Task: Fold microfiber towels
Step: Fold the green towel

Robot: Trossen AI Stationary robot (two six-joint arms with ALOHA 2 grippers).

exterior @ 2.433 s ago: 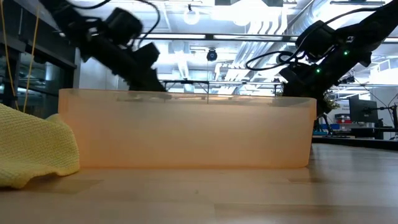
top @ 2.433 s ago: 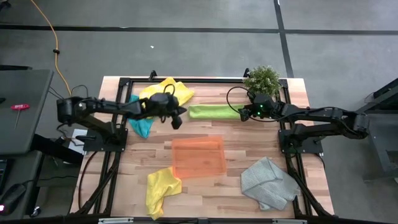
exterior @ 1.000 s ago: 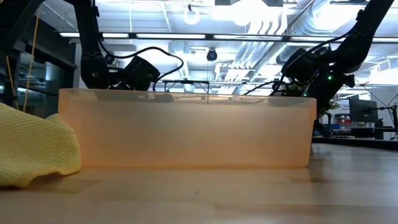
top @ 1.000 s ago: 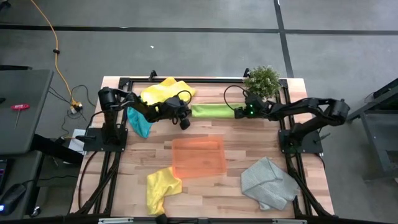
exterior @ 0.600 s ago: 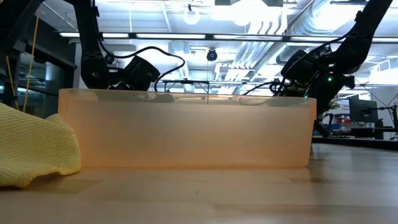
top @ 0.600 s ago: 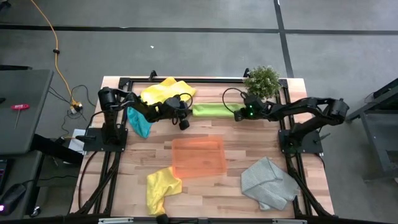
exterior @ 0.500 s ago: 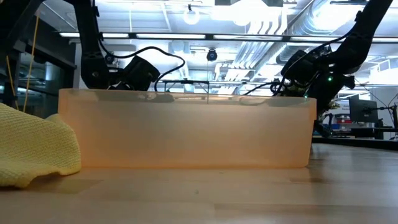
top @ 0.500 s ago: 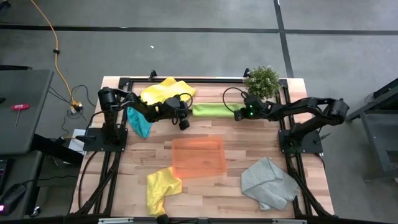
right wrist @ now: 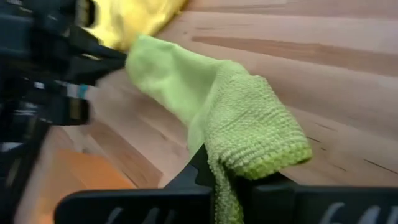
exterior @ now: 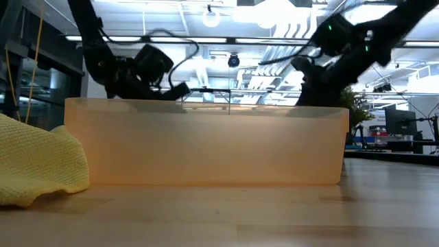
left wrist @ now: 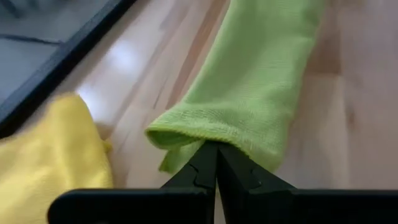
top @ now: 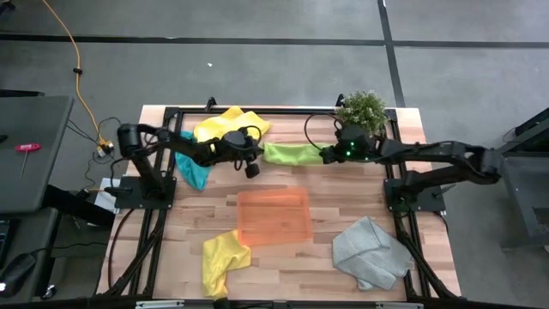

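Note:
A lime green microfiber towel (top: 292, 154) lies stretched left to right at the table's far side, folded into a narrow strip. My left gripper (top: 252, 166) is shut on its left end and my right gripper (top: 325, 155) is shut on its right end. A yellow towel (top: 230, 123) and a teal towel (top: 194, 171) lie bunched at the far left. A second yellow towel (top: 225, 257) and a grey towel (top: 369, 253) lie crumpled near the front edge. In the low view the tray wall hides the green towel. My left gripper pinches the green towel's left end (left wrist: 210, 138) between its two fingers, at a folded edge of more than one layer. The fingers lie along the strip, coming from the table's left. That end is raised off the wood. My right gripper pinches the green towel's right end (right wrist: 231, 155) between its two fingers, several layers thick, with a corner (right wrist: 273, 152) flopping over the fingers. It comes from the table's right, along the strip. This end is lifted and the cloth runs away toward my left gripper (right wrist: 59, 84).
A translucent orange tray (top: 274, 216) sits in the middle of the table, just nearer than the green towel. A small potted plant (top: 362, 110) stands at the far right, close behind my right gripper. Black frame rails (top: 257, 109) edge the table.
My left gripper has come down and my right one has risen a little with the green towel's ends, my right one tipped downward. The strip has drawn slightly shorter and shifted a bit toward the near edge. My left arm's elbow has swung back toward the table's left edge.

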